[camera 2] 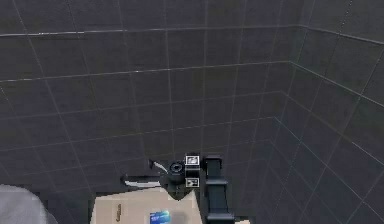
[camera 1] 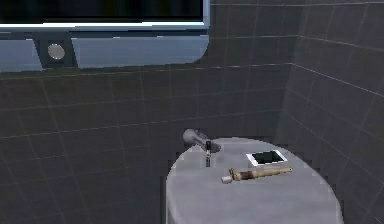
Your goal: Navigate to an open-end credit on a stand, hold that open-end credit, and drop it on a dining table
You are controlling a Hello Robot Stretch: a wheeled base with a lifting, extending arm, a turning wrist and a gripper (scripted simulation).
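In the arm side view a small blue card-like thing (camera 2: pixel 157 214) lies flat on a beige stand top (camera 2: pixel 135 203) at the bottom edge. A thin pale stick (camera 2: pixel 118 210) lies to its left on the same top. The dark arm (camera 2: pixel 215 200) rises from the bottom edge, with two white marked squares (camera 2: pixel 191 170) at its end. My gripper (camera 2: pixel 136 179) reaches left from them, just above the stand's far edge, against the dark tiled wall. I cannot tell whether it holds anything.
In the forward view a round grey table (camera 1: pixel 200 195) carries a small dark grey object (camera 1: pixel 197 138), a white flat phone-like thing (camera 1: pixel 267 158) and a brown stick (camera 1: pixel 257 174). Dark tiled walls meet in a corner on the right. A blue-framed panel (camera 1: pixel 120 45) hangs at upper left.
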